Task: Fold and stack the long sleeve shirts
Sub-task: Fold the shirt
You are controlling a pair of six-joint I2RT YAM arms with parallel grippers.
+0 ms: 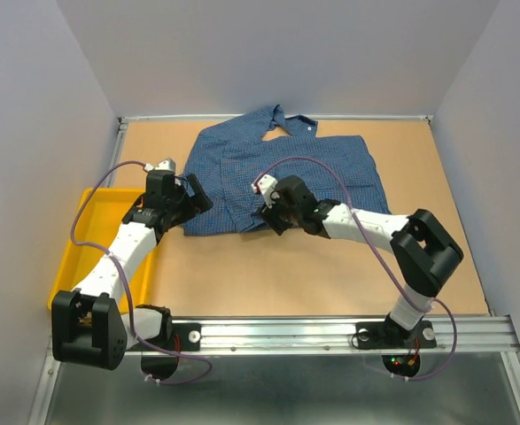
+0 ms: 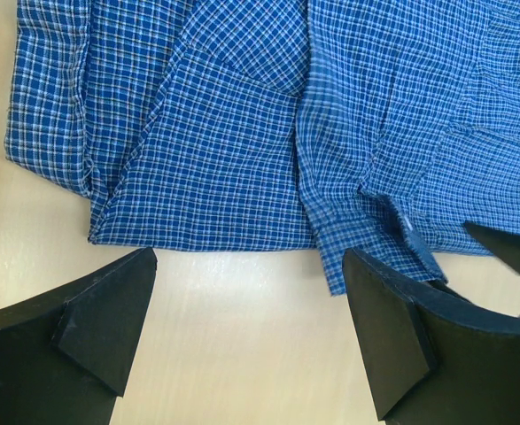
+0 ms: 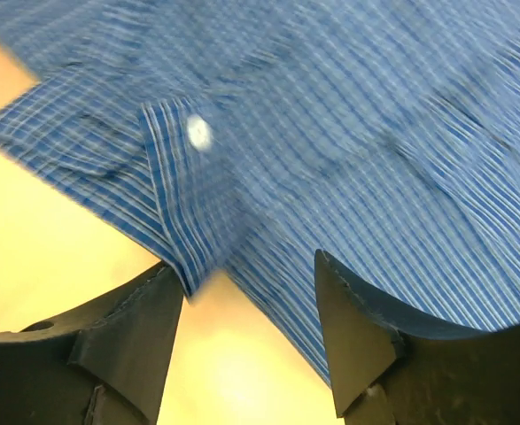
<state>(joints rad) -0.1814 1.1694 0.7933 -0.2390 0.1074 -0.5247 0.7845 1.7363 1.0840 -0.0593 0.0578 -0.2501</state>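
A single blue checked long sleeve shirt [image 1: 277,173] lies partly folded on the tan table, collar toward the back. My left gripper [image 1: 191,198] stands open at the shirt's near-left edge. In the left wrist view its fingers [image 2: 249,266] straddle bare table just short of the folded hem [image 2: 224,150], with a sleeve cuff [image 2: 370,239] by the right finger. My right gripper [image 1: 267,211] is open at the shirt's near edge. In the blurred right wrist view, a cuff with a white button [image 3: 197,133] hangs beside its left finger, and nothing is clamped between the fingers [image 3: 249,266].
A yellow tray [image 1: 100,230] sits at the table's left edge under the left arm. An aluminium rail [image 1: 330,332] runs along the near edge. Grey walls close in the back and both sides. Both right-gripper fingers show in the left wrist view.
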